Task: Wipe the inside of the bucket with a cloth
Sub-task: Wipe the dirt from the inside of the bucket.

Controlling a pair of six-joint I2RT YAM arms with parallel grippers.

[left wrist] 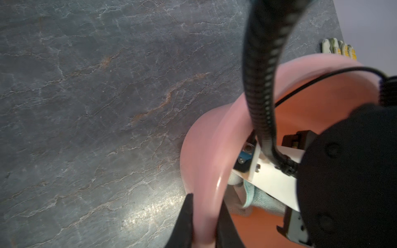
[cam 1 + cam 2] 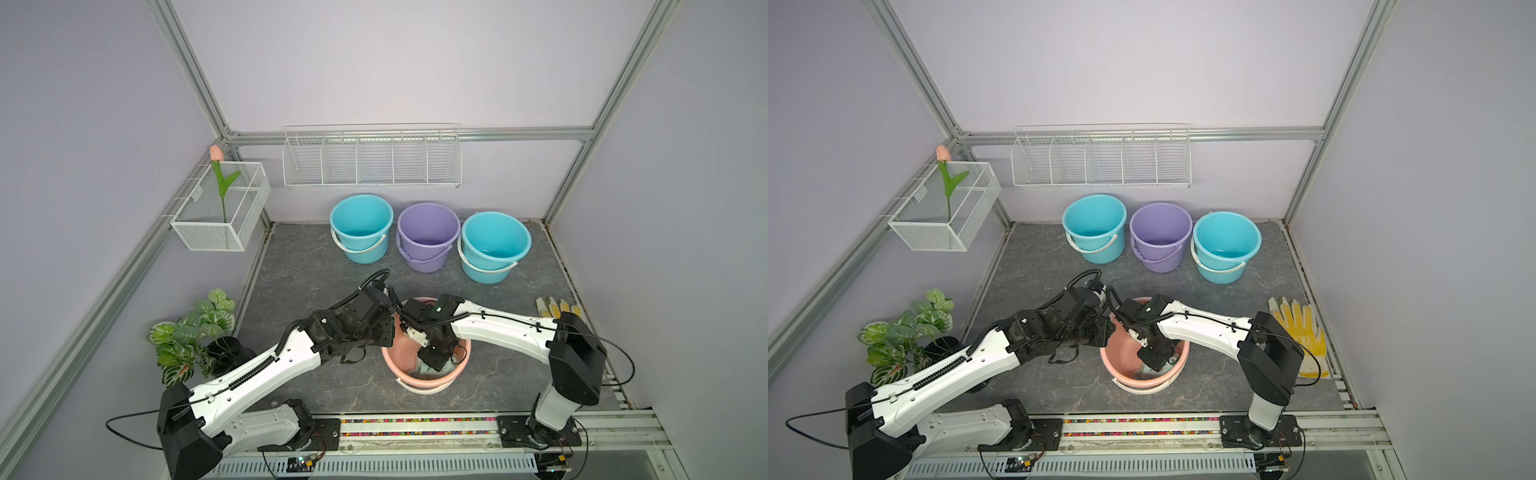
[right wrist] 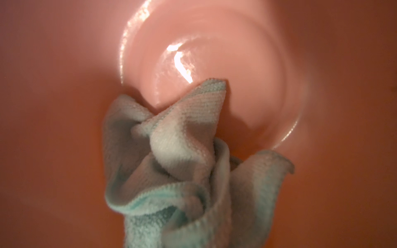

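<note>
Your left gripper (image 1: 205,223) is pinching the rim of the pink bucket (image 2: 390,361). Your right gripper (image 2: 434,359) is down inside, clamped on the mint terry cloth (image 3: 171,161), which hangs bunched over the bottom. It's light and floppy, so I'd grip a thick fold. That glossy plastic looks slippery.

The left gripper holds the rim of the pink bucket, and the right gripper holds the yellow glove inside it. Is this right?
Not the glove: the right wrist view shows the mint-green cloth in the right gripper inside the pink bucket. The glove lies on the table. The rest is right.
</note>
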